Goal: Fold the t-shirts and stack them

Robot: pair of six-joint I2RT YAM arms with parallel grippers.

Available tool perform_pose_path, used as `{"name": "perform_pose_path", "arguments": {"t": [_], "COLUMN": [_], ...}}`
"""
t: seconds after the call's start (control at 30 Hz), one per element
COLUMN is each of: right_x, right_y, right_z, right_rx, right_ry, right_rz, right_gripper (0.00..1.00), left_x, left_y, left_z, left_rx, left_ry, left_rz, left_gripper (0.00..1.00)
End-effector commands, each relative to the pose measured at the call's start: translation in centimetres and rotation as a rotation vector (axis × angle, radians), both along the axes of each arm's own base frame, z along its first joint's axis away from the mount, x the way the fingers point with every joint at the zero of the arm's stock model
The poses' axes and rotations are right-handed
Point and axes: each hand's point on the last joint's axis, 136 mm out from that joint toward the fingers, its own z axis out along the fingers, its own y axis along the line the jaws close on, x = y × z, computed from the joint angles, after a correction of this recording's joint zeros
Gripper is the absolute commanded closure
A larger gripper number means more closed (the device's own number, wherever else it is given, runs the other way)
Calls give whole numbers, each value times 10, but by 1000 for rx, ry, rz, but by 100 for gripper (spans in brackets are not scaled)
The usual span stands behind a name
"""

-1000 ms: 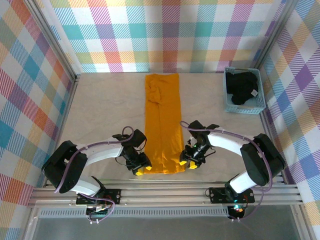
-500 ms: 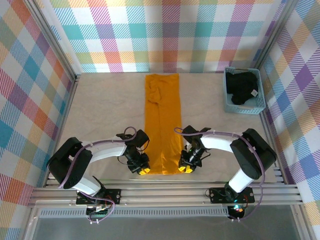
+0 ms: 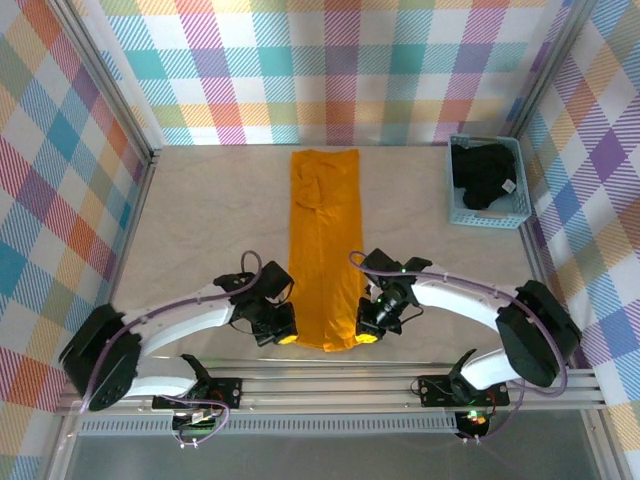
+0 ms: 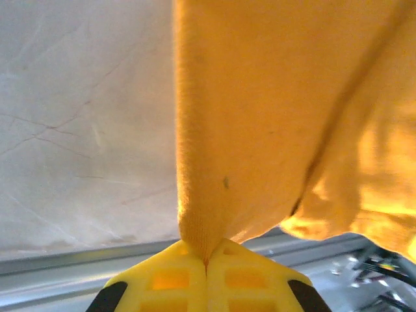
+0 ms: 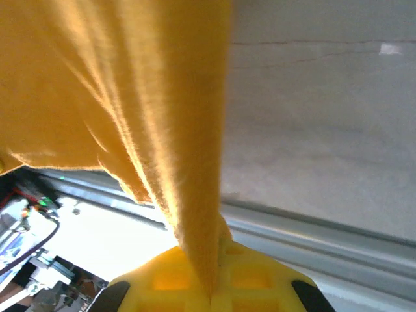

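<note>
Orange t-shirt [image 3: 324,250] lies as a long narrow folded strip down the middle of the surface [image 3: 200,230]. Its far end is near the back wall and its near hem sits at the front edge, between the two arms. Left end effector [image 3: 284,337] is at the near-left hem corner, pressed together and pinching orange cloth. In the left wrist view, fabric comes straight out of the seam between the yellow fingers [image 4: 169,279]. Right end effector [image 3: 367,336] is at the near-right hem corner, likewise clamped on the hem. In the right wrist view, the cloth is drawn into a ridge running into the closed yellow tips. Black t-shirt [image 3: 483,178] is crumpled inside the light-blue mesh basket [image 3: 488,219] at the far right corner. Its white tag shows, and it is well apart from the orange one.
</note>
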Motion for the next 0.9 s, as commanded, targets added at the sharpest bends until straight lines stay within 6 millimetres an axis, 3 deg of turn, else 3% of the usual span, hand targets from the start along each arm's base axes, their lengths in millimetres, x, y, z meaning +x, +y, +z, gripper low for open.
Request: {"name": "perform_pose_path", "arguments": {"t": [0.0, 0.13, 0.33, 0.5, 0.6, 0.67, 0.73, 0.87], "right_x": [29, 92, 220, 326, 374, 389, 390, 359], "right_y": [2, 6, 17, 23, 22, 23, 28, 32], "right_z": [31, 60, 94, 106, 102, 96, 95, 106], "right_rx": [-2, 35, 92, 127, 125, 119, 123, 99], "right_ry": [-52, -148, -280, -376, -399, -389, -383, -390], "right_rz": [-72, -148, -236, -293, -317, -315, -293, -227], "right_gripper": [100, 100, 100, 100, 100, 100, 100, 100], "left_x": [37, 107, 236, 348, 394, 411, 413, 379], "left_y": [-2, -4, 9, 13, 11, 10, 8, 16], "left_z": [35, 72, 108, 118, 105, 92, 87, 113], "left_rx": [-15, -87, -124, -145, -135, -138, -138, -127], "left_ry": [-111, -211, -325, -412, -421, -398, -379, -402], "left_rz": [108, 221, 337, 370, 366, 371, 371, 356], "left_gripper": [100, 100, 100, 100, 100, 100, 100, 100]}}
